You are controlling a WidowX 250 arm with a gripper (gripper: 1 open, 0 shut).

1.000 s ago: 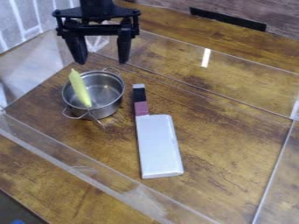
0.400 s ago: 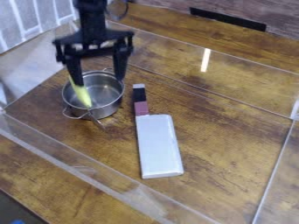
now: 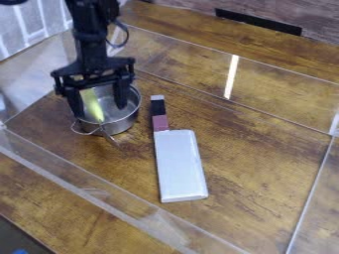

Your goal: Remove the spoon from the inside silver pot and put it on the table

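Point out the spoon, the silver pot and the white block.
spoon [image 3: 95, 100]: camera view, on its yellow handle inside the pot.
silver pot [image 3: 117, 123]: camera view, on its outer front wall.
white block [image 3: 180, 166]: camera view, on its flat top.

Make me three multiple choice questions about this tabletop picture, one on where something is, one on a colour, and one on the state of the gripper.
1. Where is the spoon?
A. Inside the silver pot
B. Flat on the table
C. On top of the white block

2. What colour is the spoon's handle?
A. Red
B. Light yellow
C. Black

3. How does the gripper stand?
A. Shut on the white block
B. Open, down over the pot
C. Shut and resting on bare wood far from the pot

Answers:
1. A, the handle leans up out of the pot's bowl.
2. B, the part between the fingers is pale yellow.
3. B, the dark fingers are spread apart on either side of the spoon, holding nothing.
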